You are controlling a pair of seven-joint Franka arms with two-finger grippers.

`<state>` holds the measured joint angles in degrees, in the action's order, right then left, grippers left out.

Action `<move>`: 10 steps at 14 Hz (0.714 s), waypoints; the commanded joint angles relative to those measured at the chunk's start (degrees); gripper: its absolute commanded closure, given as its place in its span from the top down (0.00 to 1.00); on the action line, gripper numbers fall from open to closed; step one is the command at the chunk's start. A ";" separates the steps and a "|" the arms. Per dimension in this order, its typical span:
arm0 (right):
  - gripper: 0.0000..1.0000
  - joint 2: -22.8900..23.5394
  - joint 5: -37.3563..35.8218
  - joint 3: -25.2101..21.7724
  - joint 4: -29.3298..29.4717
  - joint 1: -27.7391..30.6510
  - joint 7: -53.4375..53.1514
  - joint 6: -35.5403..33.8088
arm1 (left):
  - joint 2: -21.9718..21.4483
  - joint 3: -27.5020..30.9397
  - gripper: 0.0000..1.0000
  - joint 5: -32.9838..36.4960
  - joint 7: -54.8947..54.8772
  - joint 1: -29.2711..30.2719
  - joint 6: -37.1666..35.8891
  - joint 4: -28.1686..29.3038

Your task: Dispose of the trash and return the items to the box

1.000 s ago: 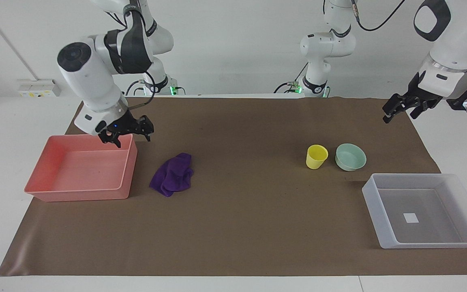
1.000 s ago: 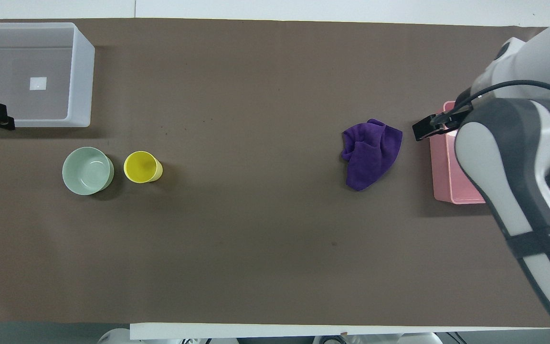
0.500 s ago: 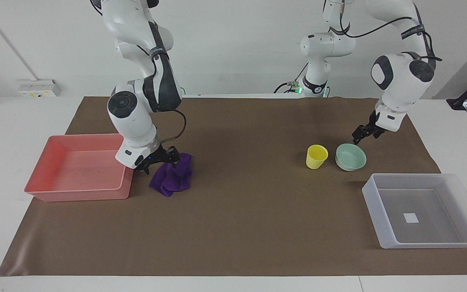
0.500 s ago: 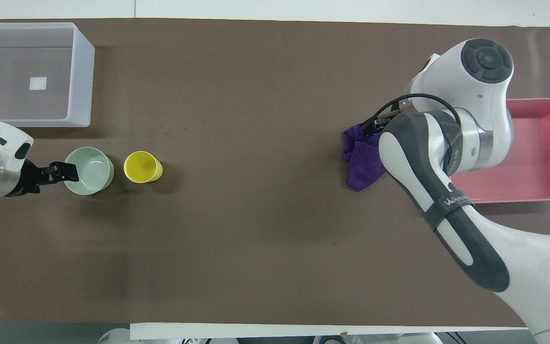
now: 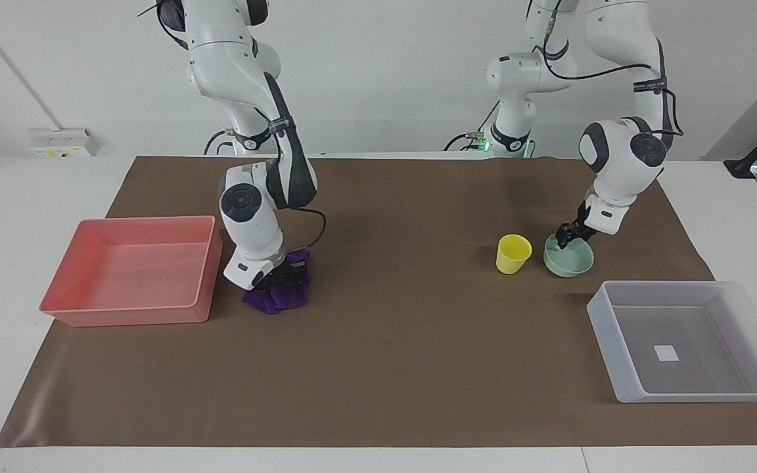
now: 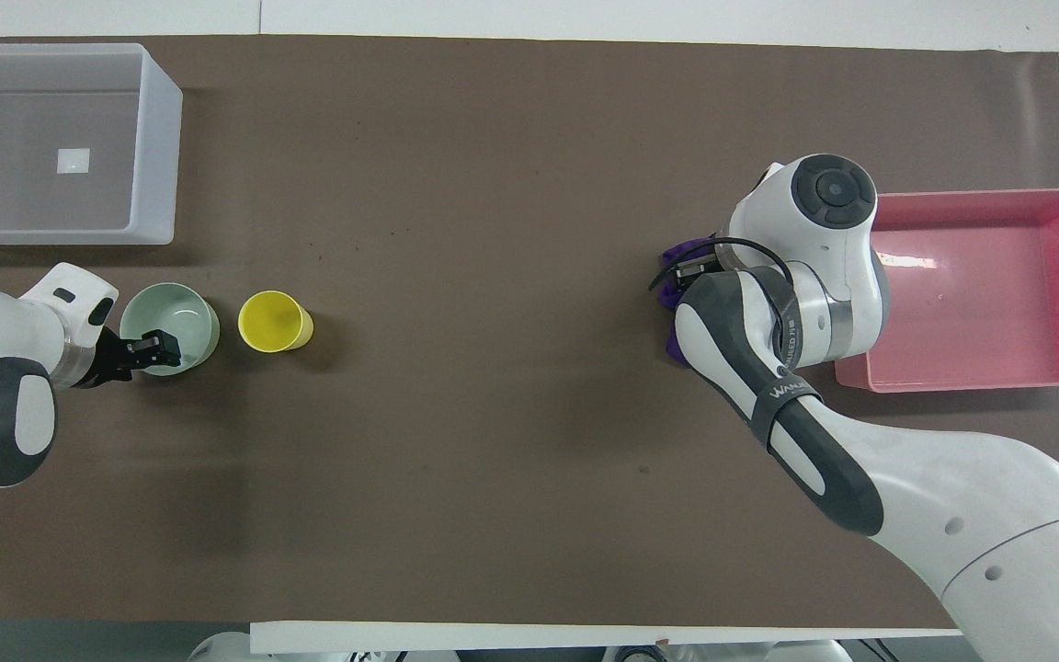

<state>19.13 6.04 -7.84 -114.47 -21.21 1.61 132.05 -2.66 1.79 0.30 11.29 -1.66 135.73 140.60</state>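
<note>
The purple cloth (image 5: 286,299) lies bunched on the brown mat beside the pink tub (image 5: 129,315); only its edge (image 6: 669,292) shows from overhead. My right gripper (image 5: 281,276) is down on the cloth, and overhead its own wrist hides it. The mint-green bowl (image 5: 575,261) (image 6: 171,313) stands upright beside the yellow cup (image 5: 513,253) (image 6: 274,322). My left gripper (image 5: 566,238) (image 6: 160,349) is open at the bowl's rim, on the edge nearer the robots. The clear box (image 5: 615,341) (image 6: 157,156), farther from the robots than the bowl, is empty.
The pink tub (image 6: 980,198) at the right arm's end of the table is empty. A brown mat (image 5: 405,368) covers the table. The cup stands about two fingers' width from the bowl, toward the table's middle.
Both arms came down. My right gripper went from beside the cloth onto it. My left gripper moved from well above the table to the bowl's rim. Cloth, bowl and cup stay in place.
</note>
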 commanded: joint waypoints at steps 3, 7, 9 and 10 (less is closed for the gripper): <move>0.01 -1.99 0.99 0.29 -0.32 1.08 -0.03 -3.01 | -2.51 0.14 0.00 0.22 0.06 0.52 -7.10 -2.25; 0.01 -7.25 0.91 0.02 5.56 3.89 0.06 -14.60 | -7.10 0.14 0.00 0.22 -0.30 0.43 -31.80 -20.23; 0.01 -10.33 0.91 -0.15 7.41 5.03 -0.03 -18.82 | -3.60 0.31 0.00 -0.91 -0.12 0.78 -30.90 -25.97; 0.01 -11.39 0.64 -0.24 8.72 5.56 -0.03 -21.28 | -2.36 0.40 0.00 -3.79 0.40 3.05 -25.57 -26.69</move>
<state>10.65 6.06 -8.20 -107.13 -16.86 1.60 114.70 -10.23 2.01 -0.41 11.53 -1.21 106.41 118.22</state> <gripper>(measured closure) 0.837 0.965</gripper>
